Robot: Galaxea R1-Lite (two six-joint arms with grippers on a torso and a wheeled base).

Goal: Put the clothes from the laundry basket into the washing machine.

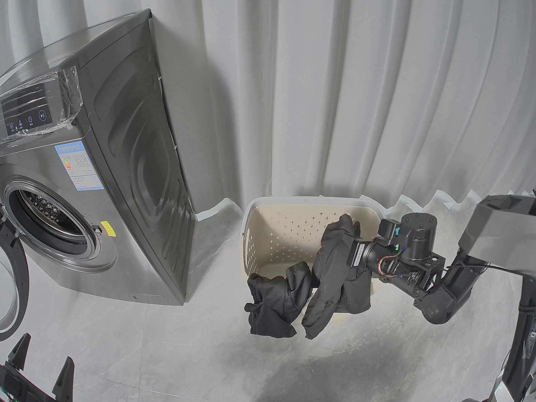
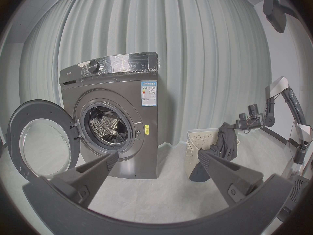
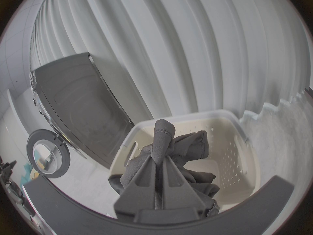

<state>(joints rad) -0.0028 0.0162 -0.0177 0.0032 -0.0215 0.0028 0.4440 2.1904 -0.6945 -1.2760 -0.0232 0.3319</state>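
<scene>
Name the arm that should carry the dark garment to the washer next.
Right: the right gripper is shut on the dark garment, lifted partly out of the laundry basket. The left gripper is open, empty.

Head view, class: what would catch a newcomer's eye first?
The dark garment hangs from the shut right tool over the laundry basket, right of centre. Then comes the grey washing machine on the left, its round door swung open.
</scene>
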